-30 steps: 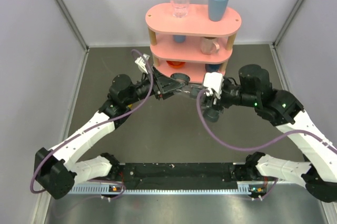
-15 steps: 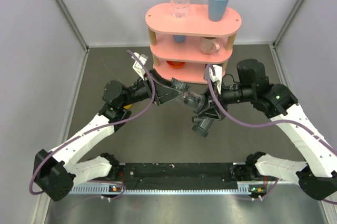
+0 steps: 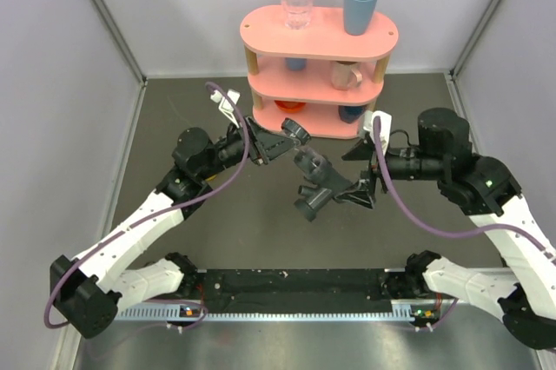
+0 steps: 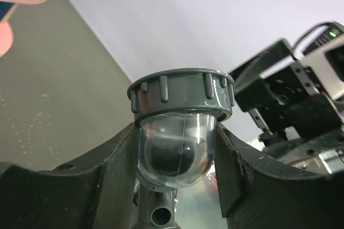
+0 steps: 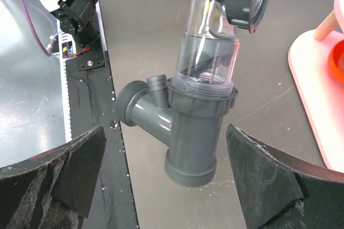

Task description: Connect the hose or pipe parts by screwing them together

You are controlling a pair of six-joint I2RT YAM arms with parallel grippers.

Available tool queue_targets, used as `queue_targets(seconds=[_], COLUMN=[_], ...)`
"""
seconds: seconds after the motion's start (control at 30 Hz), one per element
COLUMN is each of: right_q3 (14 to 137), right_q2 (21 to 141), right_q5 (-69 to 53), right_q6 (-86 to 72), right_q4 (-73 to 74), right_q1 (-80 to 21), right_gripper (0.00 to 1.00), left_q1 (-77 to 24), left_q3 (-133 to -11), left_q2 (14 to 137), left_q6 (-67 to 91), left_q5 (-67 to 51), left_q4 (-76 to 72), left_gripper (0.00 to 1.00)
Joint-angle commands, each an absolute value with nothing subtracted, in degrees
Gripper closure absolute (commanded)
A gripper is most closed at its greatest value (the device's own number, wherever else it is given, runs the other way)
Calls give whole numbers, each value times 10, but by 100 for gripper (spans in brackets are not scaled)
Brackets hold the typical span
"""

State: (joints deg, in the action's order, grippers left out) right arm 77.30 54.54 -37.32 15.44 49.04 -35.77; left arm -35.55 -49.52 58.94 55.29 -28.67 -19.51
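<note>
The translucent smoky tube (image 3: 306,161) and the dark grey T-shaped fitting (image 3: 314,194) hang together in the air over the table's middle. The tube's lower end sits in the fitting's ribbed collar (image 5: 203,90). My left gripper (image 3: 298,142) is shut on the tube's upper part, just under its ribbed grey cap (image 4: 181,92); both fingers (image 4: 113,159) press on the clear wall (image 4: 177,143). My right gripper (image 3: 356,192) stands open to the right of the fitting. Its fingers (image 5: 80,167) stand well apart on either side of the fitting (image 5: 191,132) without touching it.
A pink three-level shelf (image 3: 261,36) stands at the back, with a clear glass (image 3: 296,3) and a blue cup (image 3: 360,7) on top and small cups on the lower levels. A black rail (image 3: 295,281) runs along the near edge. Grey walls close in both sides.
My right gripper has opened, let go of the fitting and moved slightly toward the near side. The left gripper has tightened on the tube, and the joined parts have swung down toward the near left.
</note>
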Motion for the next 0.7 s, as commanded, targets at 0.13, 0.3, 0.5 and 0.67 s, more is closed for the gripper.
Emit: queue_targets(seconds=[0.13, 0.3, 0.5, 0.67], right_q3=[770, 754, 742, 742], right_q2=[546, 561, 566, 578], right_q5=[-397, -397, -359, -367], right_q6=[170, 128, 103, 103], right_q4=[454, 405, 343, 327], right_q1=[-358, -358, -359, -359], right_gripper=[11, 11, 11, 11], left_q1=[-354, -354, -354, -354], left_q3=[-495, -485, -481, -484], left_q2=[550, 540, 536, 538], left_q6=[587, 594, 608, 615], left_q5=[-187, -170, -162, -161], left_q4=[-182, -183, -199, -205], left_gripper=[100, 100, 100, 100])
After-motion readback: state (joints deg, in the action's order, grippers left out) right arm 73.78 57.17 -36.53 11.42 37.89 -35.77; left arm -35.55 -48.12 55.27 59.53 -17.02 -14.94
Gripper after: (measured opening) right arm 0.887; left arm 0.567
